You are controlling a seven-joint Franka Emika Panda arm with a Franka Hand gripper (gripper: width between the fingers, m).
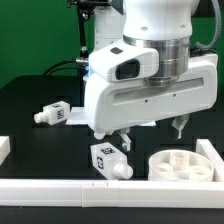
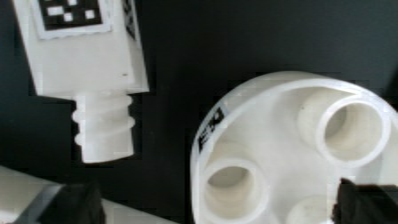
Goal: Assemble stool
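The round white seat (image 1: 186, 164) lies flat at the front of the black table, on the exterior view's right. In the wrist view the seat (image 2: 285, 120) shows its holes, with a tag on its rim. One white leg (image 1: 110, 160) with a square tag lies just beside the seat, on the exterior view's left. It also shows in the wrist view (image 2: 86, 85), peg end toward the gripper. A second leg (image 1: 54, 114) lies farther back on the left. My gripper (image 1: 152, 135) is open and empty above the seat's near edge; in the wrist view the gripper (image 2: 217, 206) straddles the seat's rim.
Long white rails border the table: one along the front (image 1: 90, 191), one at the exterior view's right (image 1: 211, 152) and a piece at the left edge (image 1: 4, 148). The arm's white body hides the middle of the table. A green wall stands behind.
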